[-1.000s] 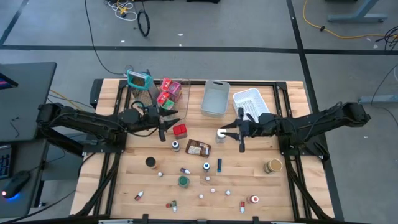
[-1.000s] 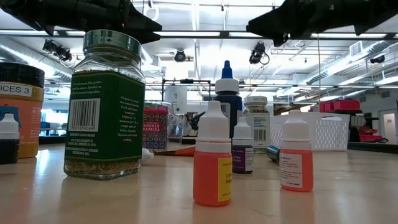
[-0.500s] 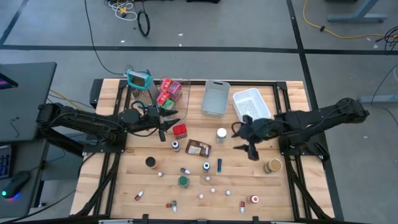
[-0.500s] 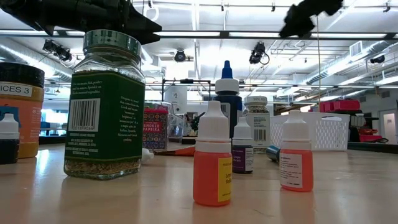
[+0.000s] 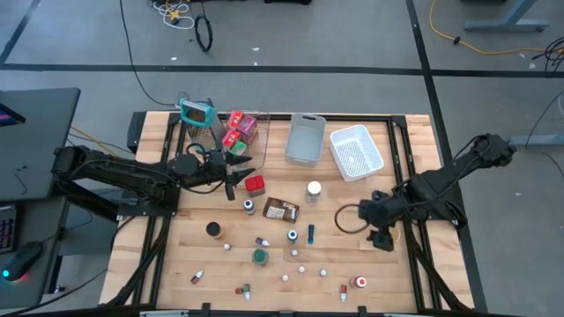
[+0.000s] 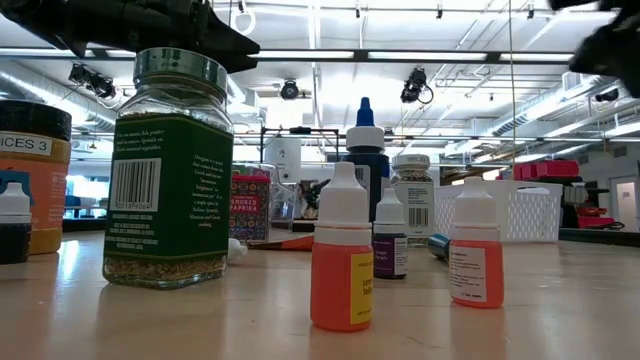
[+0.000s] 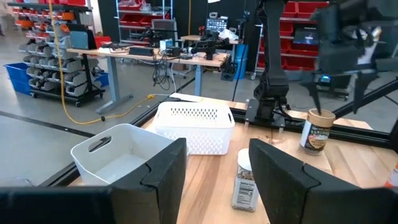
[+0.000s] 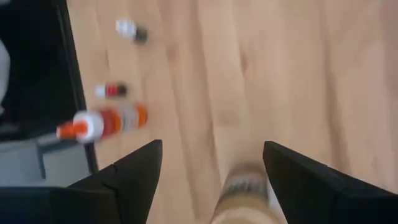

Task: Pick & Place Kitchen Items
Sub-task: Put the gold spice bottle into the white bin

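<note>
Kitchen items: tan jar (image 5: 388,234) on worktop (image 5: 405,282); right gripper (image 5: 381,236) above it, jaws wide, empty; left gripper (image 5: 236,173) beside red box (image 5: 255,184), jaws parted.

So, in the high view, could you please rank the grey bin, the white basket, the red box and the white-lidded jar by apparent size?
1. Grey bin and white basket: look alike, not ranked apart.
2. Red box.
3. White-lidded jar, only slightly smaller than the box.

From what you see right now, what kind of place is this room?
Probably a robotics lab or workshop: shelves of red parts bins, a workbench with electronics, and cables on the grey floor around the wooden table.
</note>
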Available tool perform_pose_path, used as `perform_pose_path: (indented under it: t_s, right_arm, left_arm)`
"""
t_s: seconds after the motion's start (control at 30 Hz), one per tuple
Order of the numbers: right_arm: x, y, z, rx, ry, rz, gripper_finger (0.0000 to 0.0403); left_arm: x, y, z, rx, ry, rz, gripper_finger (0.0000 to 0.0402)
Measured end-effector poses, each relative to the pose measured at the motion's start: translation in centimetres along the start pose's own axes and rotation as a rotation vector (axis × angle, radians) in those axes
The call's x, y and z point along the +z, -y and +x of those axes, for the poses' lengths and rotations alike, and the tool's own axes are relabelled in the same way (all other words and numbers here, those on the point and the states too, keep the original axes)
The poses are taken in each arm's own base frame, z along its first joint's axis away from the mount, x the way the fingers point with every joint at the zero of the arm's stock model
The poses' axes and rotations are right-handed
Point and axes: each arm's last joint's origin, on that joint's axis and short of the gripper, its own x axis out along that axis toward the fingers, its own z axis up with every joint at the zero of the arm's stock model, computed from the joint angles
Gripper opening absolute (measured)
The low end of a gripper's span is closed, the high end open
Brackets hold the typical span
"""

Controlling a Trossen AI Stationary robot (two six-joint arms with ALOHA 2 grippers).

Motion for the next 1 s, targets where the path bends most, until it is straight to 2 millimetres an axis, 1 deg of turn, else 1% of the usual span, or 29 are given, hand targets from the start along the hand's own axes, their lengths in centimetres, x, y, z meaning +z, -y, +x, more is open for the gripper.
perform_pose_path:
  t_s: [0.13, 0.23, 0.4, 0.5, 0.63, 0.73, 0.87, 1.0]
  right_arm:
    - [-0.9, -0.7, 0.8, -0.009, -0.103, 0.023, 0.0288]
    - [-1.2, -1.2, 1.6, -0.041, -0.149, 0.032, 0.0288]
    - [-1.7, -1.2, 2.9, -0.173, -0.226, -0.022, 0.0288]
    - [-1.8, -1.1, 3.6, -0.235, -0.285, -0.027, 0.0288]
    - [-1.9, -1.5, 4.5, -0.222, -0.352, -0.001, 0.0288]
    - [-2.3, -1.8, 4.9, -0.231, -0.400, 0.019, 0.0288]
    - [-2.7, -2.1, 5.1, -0.254, -0.409, 0.051, 0.0290]
    - [-3.0, -2.4, 5.2, -0.266, -0.412, 0.067, 0.0305]
  left_arm:
    - [0.1, -0.1, 0.0, 0.016, 0.009, 0.023, 0.0183]
    - [0.3, -0.1, 0.0, 0.016, 0.027, 0.050, 0.0183]
    - [0.8, -0.1, 0.0, 0.017, 0.081, 0.110, 0.0183]
    - [1.2, 0.0, -0.1, 0.019, 0.124, 0.133, 0.0183]
    - [1.5, 0.0, -0.1, 0.021, 0.145, 0.150, 0.0183]
    - [1.7, 0.0, -0.1, 0.024, 0.170, 0.169, 0.0183]
    - [1.7, 0.0, -0.1, 0.026, 0.173, 0.182, 0.0183]
    - [1.7, 0.0, -0.1, 0.026, 0.172, 0.190, 0.0183]
